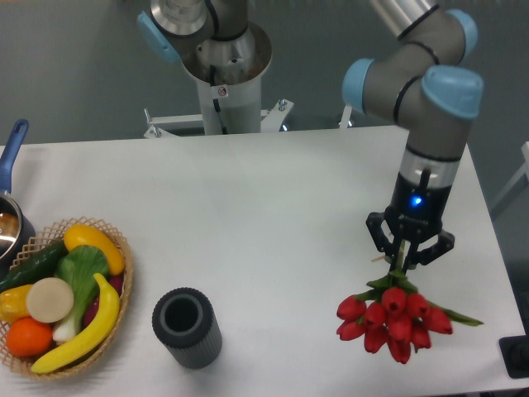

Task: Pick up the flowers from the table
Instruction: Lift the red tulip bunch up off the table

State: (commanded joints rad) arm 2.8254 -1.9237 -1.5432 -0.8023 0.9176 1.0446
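The flowers (393, 318) are a bunch of red tulips with green leaves, at the right front of the white table (273, 207). My gripper (403, 258) points down at a slant, with its fingers closed around the green stems just above the red heads. The heads hang below the fingers. I cannot tell whether the bunch touches the table. Most of the stems are hidden behind the gripper.
A dark grey ribbed cylinder vase (187, 327) stands at the front middle. A wicker basket (116, 331) of fruit and vegetables sits at the front left. A pot with a blue handle (10, 165) is at the left edge. The robot's base (223, 74) is behind the table.
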